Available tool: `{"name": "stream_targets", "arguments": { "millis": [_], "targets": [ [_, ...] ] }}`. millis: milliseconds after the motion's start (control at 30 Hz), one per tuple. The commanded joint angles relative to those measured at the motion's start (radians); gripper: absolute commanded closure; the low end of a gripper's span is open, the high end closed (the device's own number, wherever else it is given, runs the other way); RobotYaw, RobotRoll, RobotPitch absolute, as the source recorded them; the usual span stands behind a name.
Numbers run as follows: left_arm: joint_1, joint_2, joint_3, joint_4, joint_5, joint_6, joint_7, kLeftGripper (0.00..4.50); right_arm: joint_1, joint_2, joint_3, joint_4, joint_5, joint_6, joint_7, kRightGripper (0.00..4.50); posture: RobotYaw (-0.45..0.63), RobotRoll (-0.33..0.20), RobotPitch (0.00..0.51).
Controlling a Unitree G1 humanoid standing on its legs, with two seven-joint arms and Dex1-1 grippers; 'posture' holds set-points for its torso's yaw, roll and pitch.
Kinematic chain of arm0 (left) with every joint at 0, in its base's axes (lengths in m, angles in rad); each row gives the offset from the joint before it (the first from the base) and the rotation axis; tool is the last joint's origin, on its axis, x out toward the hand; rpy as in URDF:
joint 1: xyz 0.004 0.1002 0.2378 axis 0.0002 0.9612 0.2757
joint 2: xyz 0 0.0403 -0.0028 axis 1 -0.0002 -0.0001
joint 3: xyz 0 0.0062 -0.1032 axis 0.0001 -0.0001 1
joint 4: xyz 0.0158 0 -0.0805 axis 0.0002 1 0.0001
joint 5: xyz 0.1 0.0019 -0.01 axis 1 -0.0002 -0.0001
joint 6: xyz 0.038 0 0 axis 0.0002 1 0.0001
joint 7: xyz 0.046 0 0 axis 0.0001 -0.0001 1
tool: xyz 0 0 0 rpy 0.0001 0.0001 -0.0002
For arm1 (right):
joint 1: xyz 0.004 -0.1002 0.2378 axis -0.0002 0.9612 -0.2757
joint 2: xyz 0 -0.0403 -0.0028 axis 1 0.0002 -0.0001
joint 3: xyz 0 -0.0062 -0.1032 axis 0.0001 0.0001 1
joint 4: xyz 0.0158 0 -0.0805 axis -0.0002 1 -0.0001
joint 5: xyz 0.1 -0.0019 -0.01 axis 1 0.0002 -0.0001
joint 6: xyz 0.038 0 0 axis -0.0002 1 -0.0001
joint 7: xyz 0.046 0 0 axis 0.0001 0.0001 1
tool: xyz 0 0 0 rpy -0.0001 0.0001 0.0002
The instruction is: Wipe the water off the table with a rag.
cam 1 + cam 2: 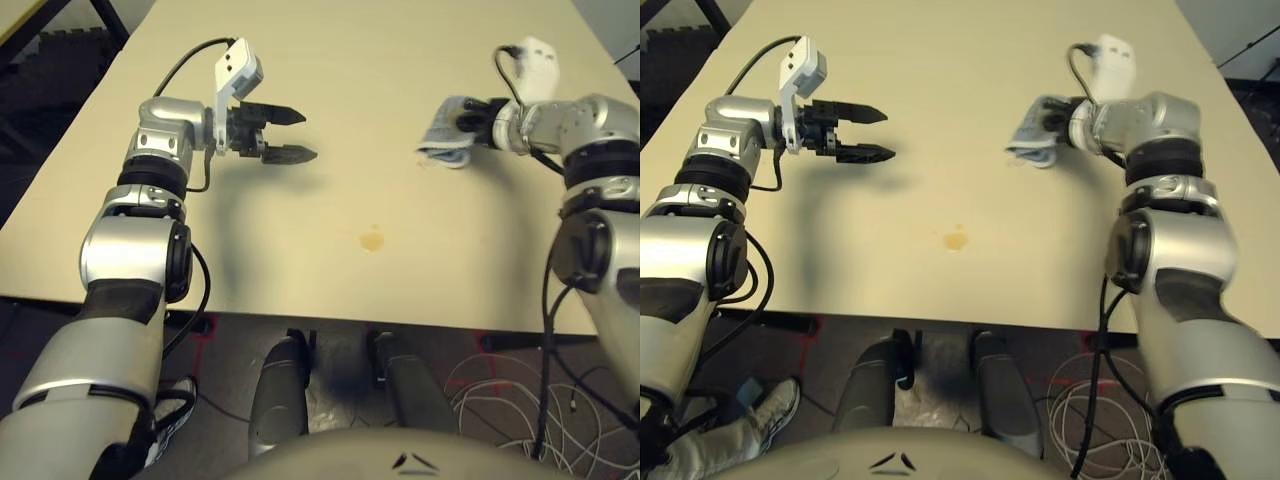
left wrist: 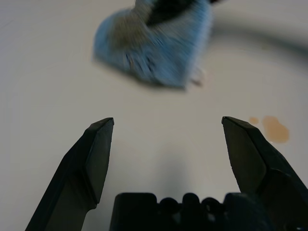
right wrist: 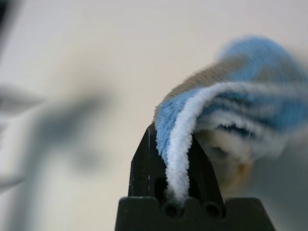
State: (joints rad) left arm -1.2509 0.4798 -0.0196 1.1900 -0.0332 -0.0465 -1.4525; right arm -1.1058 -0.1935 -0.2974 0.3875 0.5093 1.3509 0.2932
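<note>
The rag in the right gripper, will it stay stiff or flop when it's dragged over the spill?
Likely floppy: the rag droops in folds from the right gripper. Its fuzzy terry pile probably grips rather than slips. Looks light.

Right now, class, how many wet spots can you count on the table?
2 that I can make out: a larger amber blotch and a tiny drop right beside it, on the table near its front edge, between the two arms. Fainter drops may escape notice.
</note>
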Motion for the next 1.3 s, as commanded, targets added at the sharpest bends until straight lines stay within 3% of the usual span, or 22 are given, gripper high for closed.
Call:
{"name": "stream_targets", "arguments": {
  "millis": [33, 167, 300, 433, 567, 700, 1000, 1167, 1300],
  "targets": [
    [-0.002, 0.004, -0.002, 0.0, 0.005, 0.003, -0.007, 0.0, 0.157, 0.143, -0.009, -0.371, 0.09, 0.249, -0.073, 4.48, -0.02, 0.0, 0.231],
    [0.014, 0.006, -0.003, -0.007, 0.003, 0.007, -0.016, 0.0, 0.397, 0.199, 0.065, -0.558, 0.182, 0.263, -0.145, 4.48, -0.01, 0.0, 0.247],
    [0.023, 0.009, -0.004, -0.012, 0.002, 0.011, -0.022, 0.0, 0.479, 0.163, 0.049, -0.561, 0.156, 0.263, -0.209, 4.48, -0.02, 0.0, 0.256],
    [0.022, 0.006, -0.004, -0.011, 0.003, 0.013, -0.02, 0.0, 0.48, 0.049, 0.021, -0.507, 0.107, 0.263, -0.22, 4.48, -0.02, 0.0, 0.257],
    [0.019, 0.001, -0.004, -0.012, 0.002, 0.013, -0.022, 0.0, 0.499, -0.083, 0.011, -0.497, 0.135, 0.263, -0.199, 4.48, -0.03, 0.0, 0.257],
    [0.02, -0.004, -0.004, -0.007, 0.003, 0.008, -0.018, 0.0, 0.6, -0.216, 0.019, -0.579, 0.249, 0.263, -0.192, 4.48, -0.05, 0.0, 0.26],
    [0.014, -0.02, -0.003, 0.0, 0.004, 0.004, -0.016, 0.0, 0.888, -0.547, -0.033, -0.687, 0.642, 0.263, -0.255, 4.48, -0.08, 0.0, 0.261],
    [0.014, -0.026, -0.003, 0.002, 0.004, 0.001, -0.016, 0.0, 0.955, -0.659, -0.117, -0.611, 0.638, 0.263, -0.319, 4.48, -0.09, 0.0, 0.259],
    [0.014, -0.031, -0.003, 0.004, 0.004, -0.001, -0.016, 0.0, 0.966, -0.727, -0.118, -0.555, 0.581, 0.263, -0.337, 4.48, -0.09, 0.0, 0.257]
  ]
}}
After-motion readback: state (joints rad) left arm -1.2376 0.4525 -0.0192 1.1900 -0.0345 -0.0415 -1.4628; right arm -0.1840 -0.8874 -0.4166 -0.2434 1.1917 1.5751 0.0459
